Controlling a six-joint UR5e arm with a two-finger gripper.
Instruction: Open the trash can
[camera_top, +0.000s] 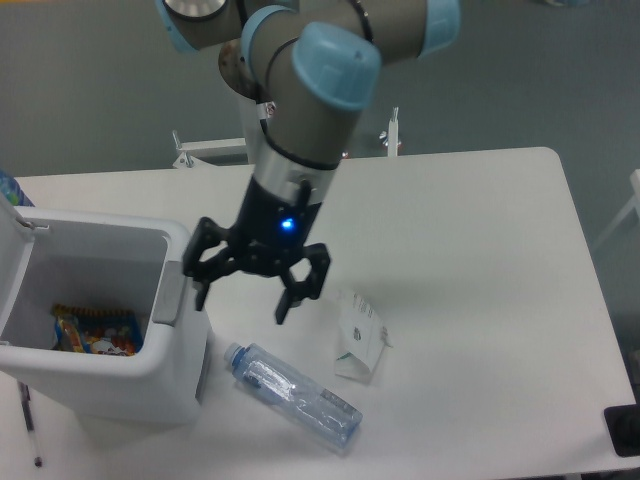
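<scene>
the gripper (243, 294) is hanging spread and empty just right of the trash can (95, 375), whose lid is standing open.

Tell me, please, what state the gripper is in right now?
Gripper: open, holding nothing, beside the open trash can.

My one fixed camera looks down from high in front onto the white counter (480, 250), moderately close.
</scene>
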